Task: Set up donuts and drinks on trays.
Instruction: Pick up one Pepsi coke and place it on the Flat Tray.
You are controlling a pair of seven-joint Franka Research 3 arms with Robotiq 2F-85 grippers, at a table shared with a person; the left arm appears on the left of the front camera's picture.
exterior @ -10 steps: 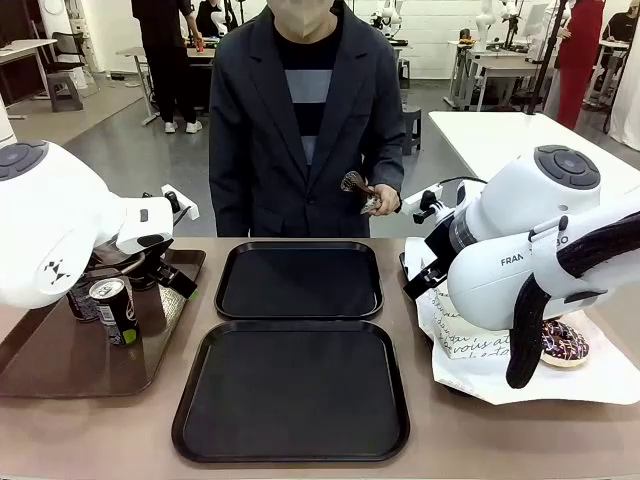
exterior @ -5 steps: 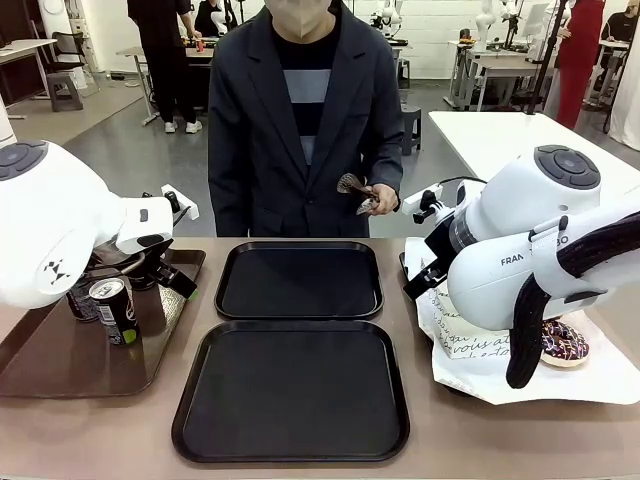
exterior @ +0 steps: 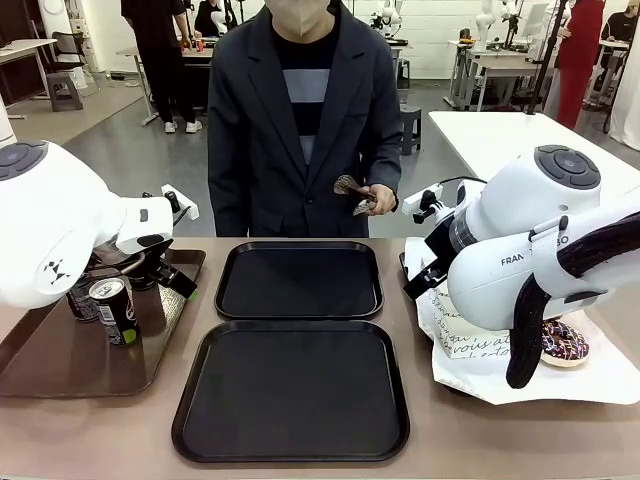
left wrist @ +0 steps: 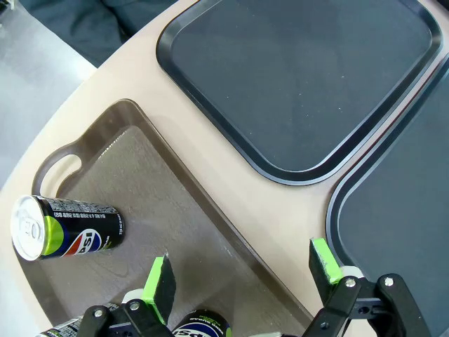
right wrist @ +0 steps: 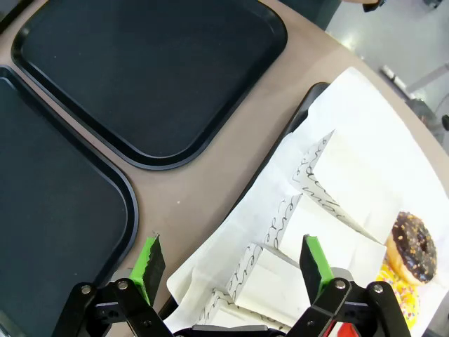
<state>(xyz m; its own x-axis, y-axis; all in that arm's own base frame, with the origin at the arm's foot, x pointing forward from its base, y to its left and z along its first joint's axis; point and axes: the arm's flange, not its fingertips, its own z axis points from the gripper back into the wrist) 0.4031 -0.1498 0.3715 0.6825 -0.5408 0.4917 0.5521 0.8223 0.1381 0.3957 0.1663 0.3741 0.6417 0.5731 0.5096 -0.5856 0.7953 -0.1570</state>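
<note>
Two black trays lie bare in mid-table, the far one [exterior: 298, 280] and the near one [exterior: 292, 392]. A dark can [exterior: 115, 310] with a green mark stands on the brown tray [exterior: 60, 360] at left, a second can [exterior: 80, 301] behind it. My left gripper [left wrist: 242, 272] hangs open above that brown tray, one can [left wrist: 66, 232] off to its left and another can [left wrist: 203, 325] just under its base. My right gripper [right wrist: 231, 261] is open over folded white paper trays [right wrist: 337, 189]. A chocolate-sprinkled donut [right wrist: 414, 246] and a yellow donut [right wrist: 393, 289] lie beyond them.
A white paper sheet [exterior: 480, 372] covers the table's right side, with the chocolate donut [exterior: 563, 342] on it. A person in a dark jacket stands at the far edge, with tongs [exterior: 352, 190] in one hand.
The person's hand with the tongs has shifted slightly left. Both arms and grippers have stayed still.
</note>
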